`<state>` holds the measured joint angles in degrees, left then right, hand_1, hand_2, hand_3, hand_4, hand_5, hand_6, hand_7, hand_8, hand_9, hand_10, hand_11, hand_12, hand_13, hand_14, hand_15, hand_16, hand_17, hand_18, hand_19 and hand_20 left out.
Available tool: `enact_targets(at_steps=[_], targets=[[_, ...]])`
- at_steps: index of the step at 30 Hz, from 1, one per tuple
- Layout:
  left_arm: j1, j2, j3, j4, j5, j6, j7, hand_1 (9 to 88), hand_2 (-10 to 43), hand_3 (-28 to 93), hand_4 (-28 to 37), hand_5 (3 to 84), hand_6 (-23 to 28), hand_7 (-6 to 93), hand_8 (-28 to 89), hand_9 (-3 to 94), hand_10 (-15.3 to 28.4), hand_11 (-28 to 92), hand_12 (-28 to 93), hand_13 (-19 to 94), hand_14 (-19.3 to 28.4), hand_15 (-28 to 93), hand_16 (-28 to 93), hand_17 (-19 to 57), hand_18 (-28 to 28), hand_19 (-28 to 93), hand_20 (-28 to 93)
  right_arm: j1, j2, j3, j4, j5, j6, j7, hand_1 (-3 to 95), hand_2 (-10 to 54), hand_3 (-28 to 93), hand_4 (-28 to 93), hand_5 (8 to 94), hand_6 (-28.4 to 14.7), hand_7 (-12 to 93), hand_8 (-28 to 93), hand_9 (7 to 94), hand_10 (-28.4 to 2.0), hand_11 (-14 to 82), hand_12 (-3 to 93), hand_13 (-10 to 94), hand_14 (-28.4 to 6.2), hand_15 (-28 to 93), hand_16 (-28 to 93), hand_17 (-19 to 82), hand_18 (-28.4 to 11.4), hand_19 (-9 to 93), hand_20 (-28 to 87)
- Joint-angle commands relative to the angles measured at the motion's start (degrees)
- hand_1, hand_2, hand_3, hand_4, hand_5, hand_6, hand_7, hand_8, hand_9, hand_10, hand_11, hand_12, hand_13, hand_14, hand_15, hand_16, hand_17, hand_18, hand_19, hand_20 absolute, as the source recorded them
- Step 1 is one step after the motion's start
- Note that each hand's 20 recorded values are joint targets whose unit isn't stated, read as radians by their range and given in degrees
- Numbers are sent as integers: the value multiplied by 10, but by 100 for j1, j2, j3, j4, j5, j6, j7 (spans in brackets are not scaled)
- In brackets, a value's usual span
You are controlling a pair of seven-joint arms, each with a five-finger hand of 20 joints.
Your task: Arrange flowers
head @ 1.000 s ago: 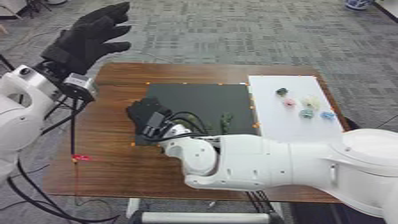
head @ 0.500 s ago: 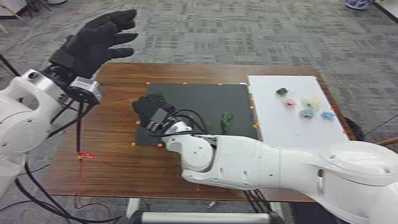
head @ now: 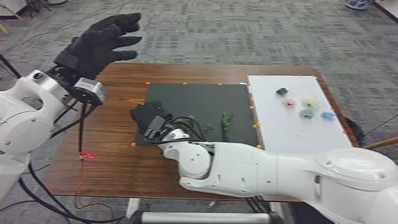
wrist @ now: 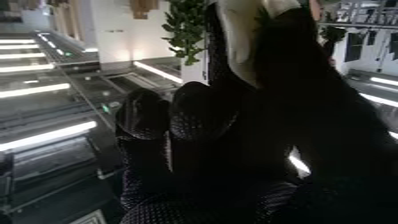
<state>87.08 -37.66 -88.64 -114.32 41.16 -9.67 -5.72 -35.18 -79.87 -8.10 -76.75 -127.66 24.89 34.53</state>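
- Evidently, we keep our left hand [head: 102, 45] raised, relaxed and empty, left of the mat [head: 197, 93], probably to leave working room.
- Our right hand [head: 149, 116] is over the mat's left side, likely for arranging; it is slightly open, but we cannot tell what it holds.
- The stem [head: 226, 121] lies on the mat's right side, perhaps as the base.
- The flowers [head: 307, 114] sit apart on the board [head: 282, 131], right of the mat, presumably for easy picking.
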Motion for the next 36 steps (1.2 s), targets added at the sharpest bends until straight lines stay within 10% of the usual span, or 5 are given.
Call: enact_targets(at_steps=[1,16,20,28,36], targets=[[-72,-78,4,29,-55,-95,-60,238,-62,671,-283,169,-15,263,-125,127,73,215,200,39,120,472,-78,-169,234,450,43,-113,-8,245,-79,-28,-191,60,557,-95,573,-283,648,43,418,-113,818,-18,77,371,674,-44,758,391,398,-168,907,538],[-32,-84,-46,-13,-50,-42,-41,234,-59,682,-283,171,-14,300,-150,131,84,280,153,25,150,581,-133,-187,258,473,21,-206,98,552,-231,-40,-883,-71,699,-95,304,-283,580,38,383,-105,737,-24,95,318,624,-38,749,388,359,-157,866,573],[127,-86,-185,-84,-43,15,-22,233,-59,685,-283,172,-13,304,-151,131,88,289,149,21,156,590,-138,-187,260,464,18,-165,189,568,-404,-17,-1041,-31,634,-95,419,-283,578,36,364,-110,705,-34,149,270,618,-40,749,382,359,-161,863,577],[1497,-242,-1390,-535,9,367,185,246,-56,712,-283,186,16,324,-158,108,131,321,115,-36,193,581,-166,-187,238,319,149,-856,1404,2511,-2220,1434,-2015,-482,399,-95,780,-283,556,5,306,-186,646,-74,213,178,621,-48,760,361,364,-174,883,567],[2787,-684,-2221,-986,181,587,292,255,-52,658,-283,196,15,158,-74,126,96,153,210,35,126,408,-56,-128,208,381,93,-1903,3527,3811,-2897,933,-1128,-29,356,-95,803,-283,370,-47,254,-119,373,-145,209,225,481,-102,782,294,277,-186,841,547]])
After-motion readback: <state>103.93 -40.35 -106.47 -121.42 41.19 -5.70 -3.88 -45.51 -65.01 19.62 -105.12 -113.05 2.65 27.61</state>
